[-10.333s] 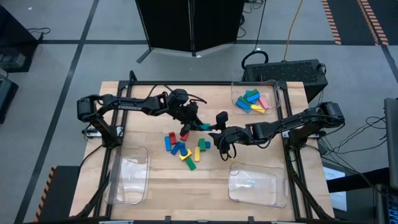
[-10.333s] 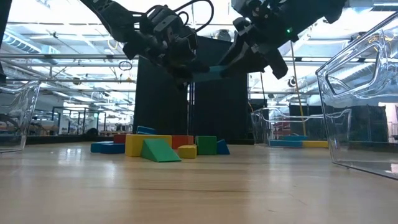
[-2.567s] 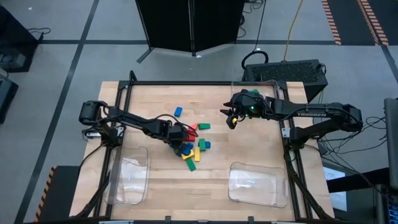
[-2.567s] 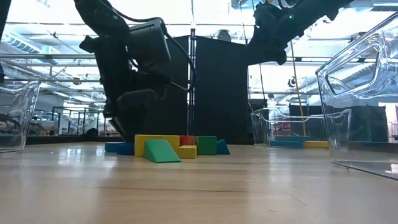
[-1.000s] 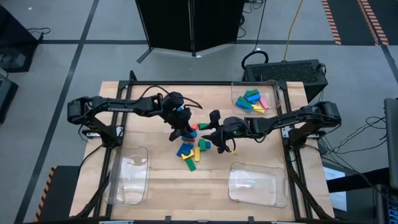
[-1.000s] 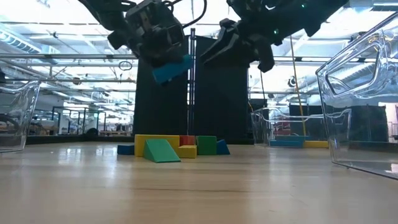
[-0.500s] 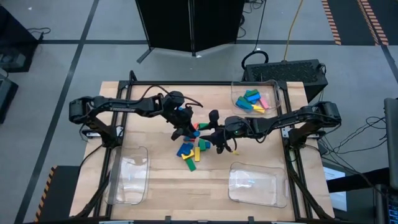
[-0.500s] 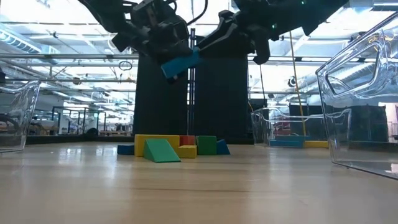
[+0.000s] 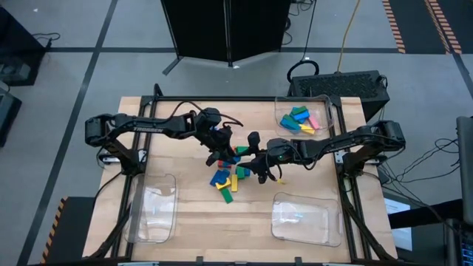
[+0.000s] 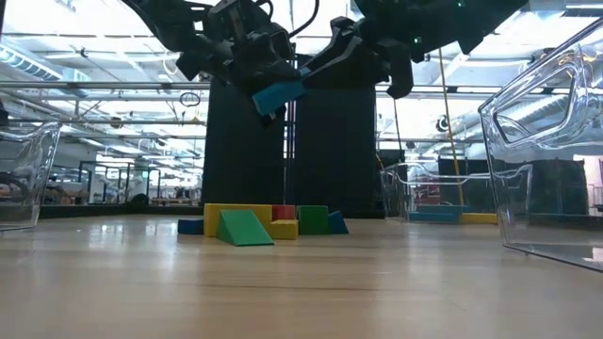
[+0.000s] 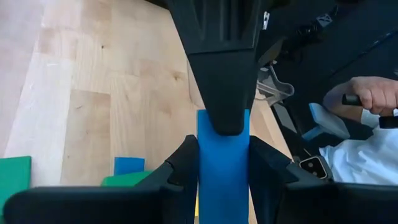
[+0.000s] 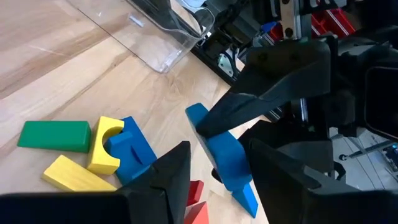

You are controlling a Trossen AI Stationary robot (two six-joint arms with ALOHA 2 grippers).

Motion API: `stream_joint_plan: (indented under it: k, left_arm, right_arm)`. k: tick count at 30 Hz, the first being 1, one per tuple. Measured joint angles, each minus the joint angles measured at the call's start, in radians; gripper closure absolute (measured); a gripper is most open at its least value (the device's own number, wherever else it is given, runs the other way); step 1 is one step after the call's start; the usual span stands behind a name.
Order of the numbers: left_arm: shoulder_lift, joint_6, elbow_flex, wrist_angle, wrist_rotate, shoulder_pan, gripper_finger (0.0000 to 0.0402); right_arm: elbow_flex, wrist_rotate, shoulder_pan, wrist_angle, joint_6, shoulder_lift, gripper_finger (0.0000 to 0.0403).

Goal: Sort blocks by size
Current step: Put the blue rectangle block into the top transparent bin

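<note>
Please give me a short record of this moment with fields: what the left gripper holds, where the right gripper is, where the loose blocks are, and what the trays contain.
left gripper: shut on blue block, raised above the table
right gripper: open, fingers either side of the same blue block's free end
loose blocks: pile at table centre
far right tray: several blocks inside
near trays: no blocks visible inside

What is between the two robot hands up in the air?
A blue block, clamped by the left gripper, reaches toward the right gripper. The low view shows this.
</note>
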Motion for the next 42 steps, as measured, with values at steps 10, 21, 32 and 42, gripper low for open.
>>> stream_joint_plan:
  k: [10, 21, 32, 42]
  left_arm:
    - [0.000, -0.034, 0.000, 0.003, 0.003, 0.000, 0.0306]
    - [0.000, -0.055, 0.000, 0.018, 0.012, 0.000, 0.0294]
    - [0.000, -0.092, 0.000, 0.026, 0.017, 0.018, 0.0284]
    - [-0.002, -0.101, 0.015, 0.056, 0.033, 0.018, 0.0161]
  right_arm:
    - [0.000, 0.000, -0.001, 0.001, -0.005, 0.000, 0.0318]
    - [0.000, 0.001, 0.000, 0.001, -0.004, -0.002, 0.0335]
    - [0.000, 0.015, -0.001, -0.001, -0.006, -0.002, 0.0345]
    - [0.000, 0.010, 0.000, 0.023, -0.003, 0.001, 0.0347]
